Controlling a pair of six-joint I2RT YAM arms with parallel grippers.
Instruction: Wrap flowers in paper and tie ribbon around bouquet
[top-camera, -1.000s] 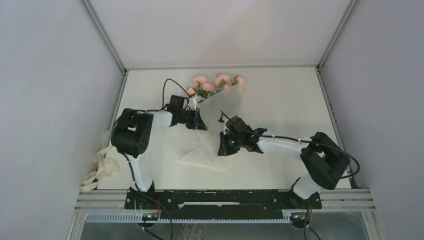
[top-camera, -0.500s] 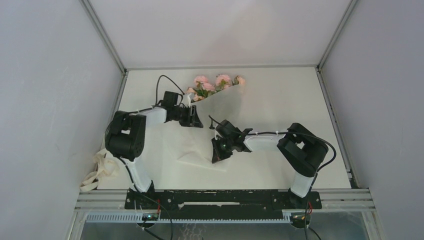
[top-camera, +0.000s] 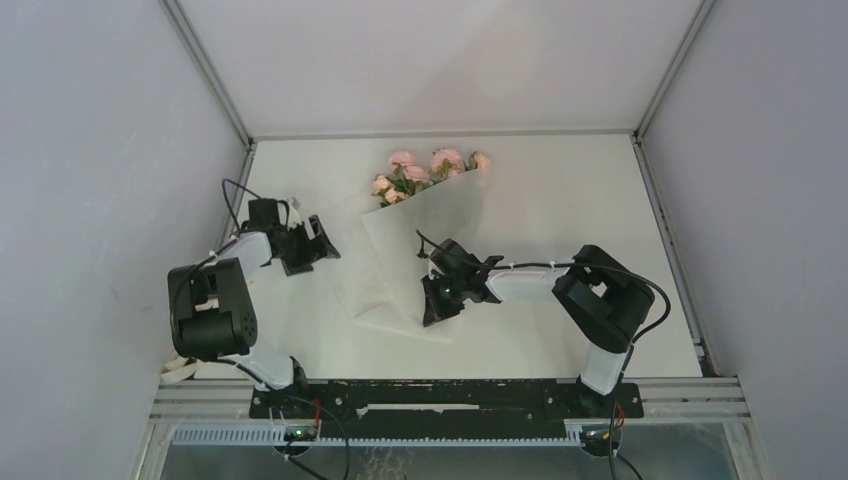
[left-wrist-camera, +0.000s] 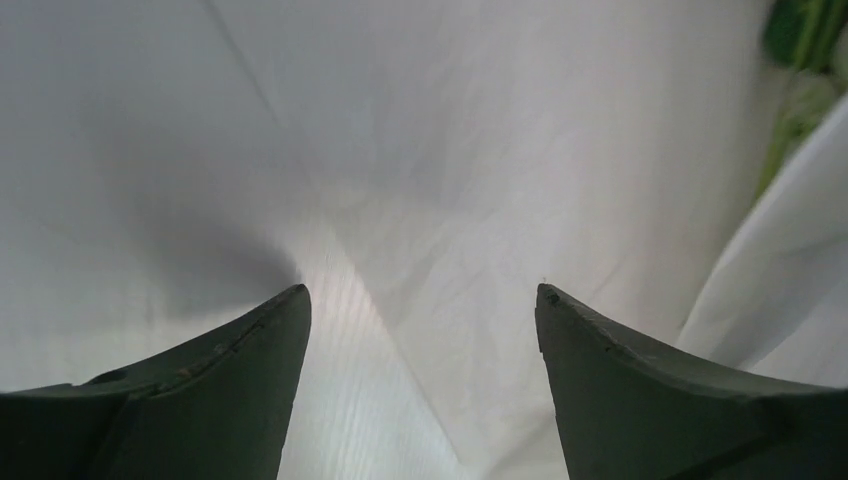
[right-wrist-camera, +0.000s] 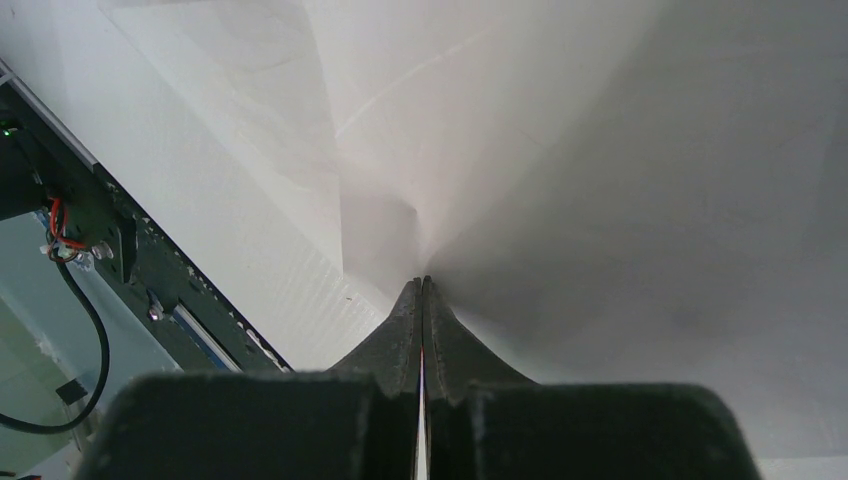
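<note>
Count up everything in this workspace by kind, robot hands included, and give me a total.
Flower bunch: 1
Paper sheet: 1
Ribbon, mostly hidden behind the left arm: 1
Robot hands: 2 (left hand, right hand)
Total: 5

Left fingers spread wide; right fingers pressed together.

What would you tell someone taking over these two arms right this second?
Left gripper: open and empty, above the left side of the paper.
Right gripper: shut, tips at a crease near the paper's near end; unclear whether it pinches the sheet.
Flowers: on the table, stems under the folded paper, heads poking out at the far end.
Ribbon: loose at the near left edge, partly hidden by the left arm.
Done: paper folded over the stems.
Left: finish the wrap, then tie the ribbon.
</note>
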